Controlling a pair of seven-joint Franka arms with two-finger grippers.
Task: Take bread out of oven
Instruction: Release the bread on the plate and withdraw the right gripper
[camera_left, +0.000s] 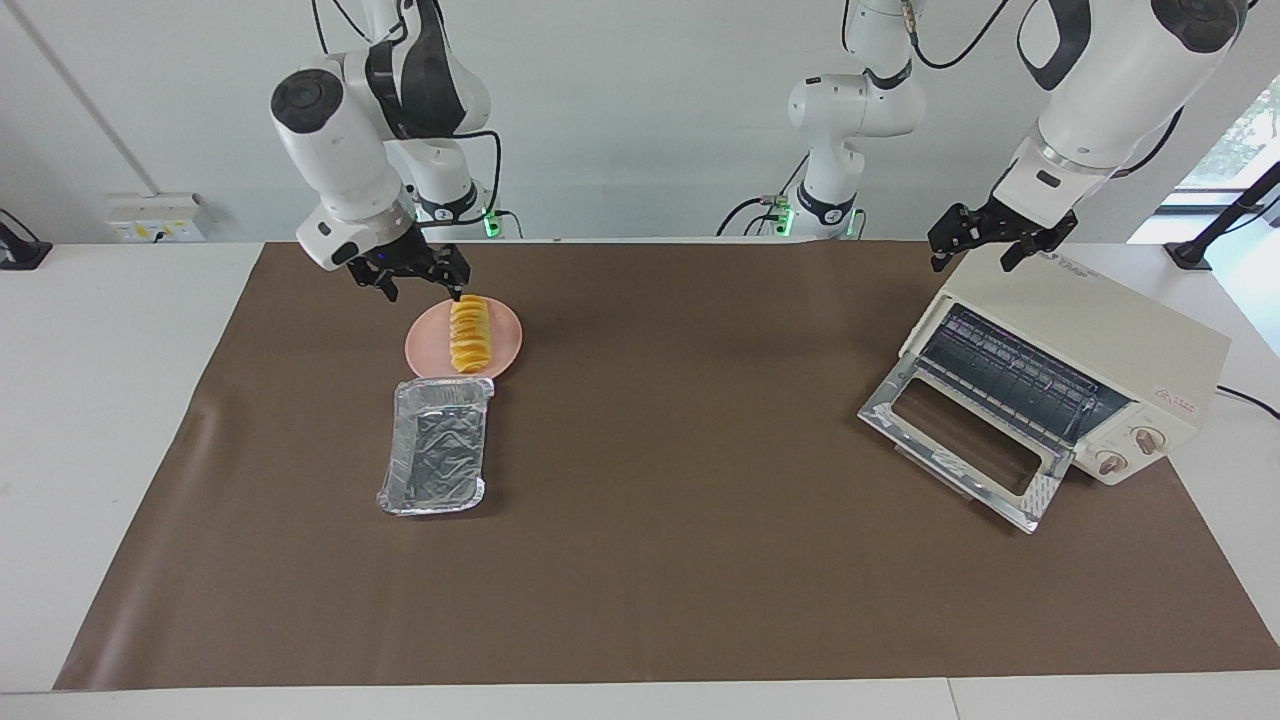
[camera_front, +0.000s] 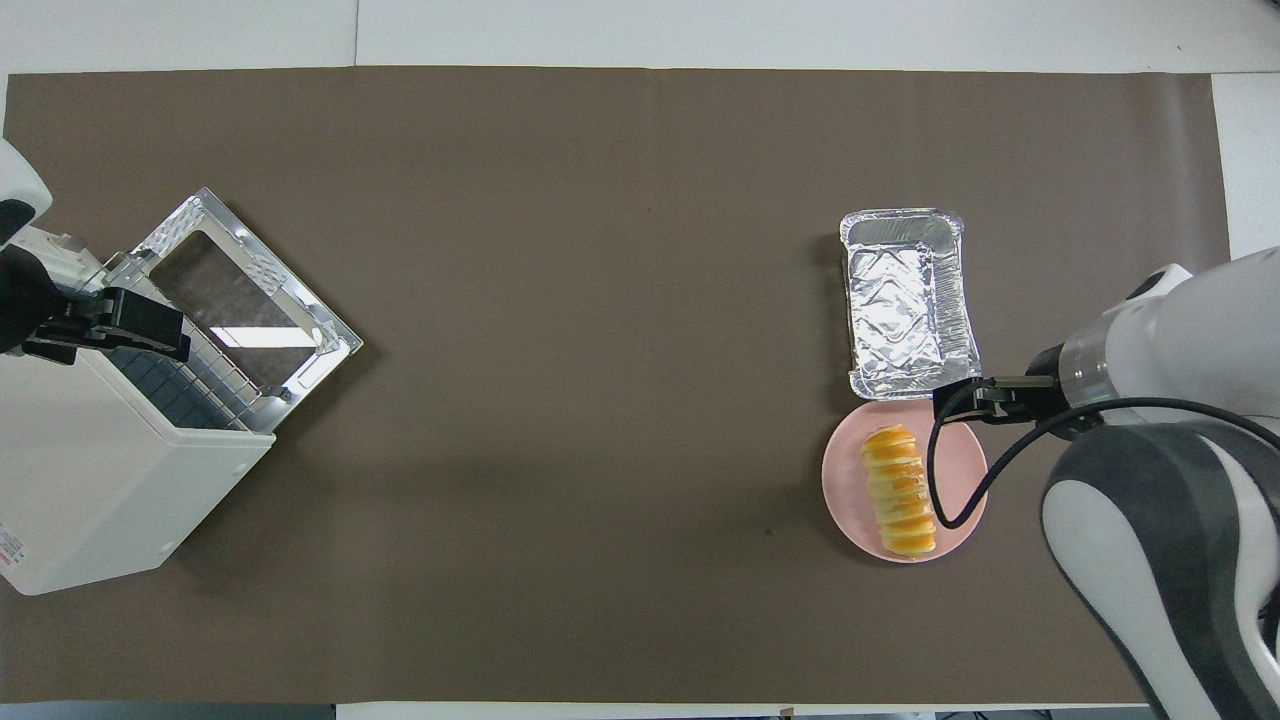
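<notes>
The bread (camera_left: 468, 335), a ridged golden-yellow loaf, lies on a pink plate (camera_left: 425, 345) toward the right arm's end of the table. My right gripper (camera_left: 422, 285) hangs well above the plate's edge nearest the foil tray, open and empty. In the overhead view the bread (camera_front: 898, 490), the plate (camera_front: 850, 480) and the right gripper (camera_front: 950, 403) show too. The cream-white oven (camera_left: 1100, 340) stands at the left arm's end, its glass door (camera_left: 1040, 500) dropped open and its rack bare. My left gripper (camera_left: 975, 258) is open above the oven's top.
A crinkled silver foil tray (camera_left: 438, 445) lies empty just beside the plate, farther from the robots. A brown mat (camera_left: 680, 500) covers the table. In the overhead view the oven (camera_front: 100, 480) and its open door (camera_front: 330, 335) sit at the mat's edge.
</notes>
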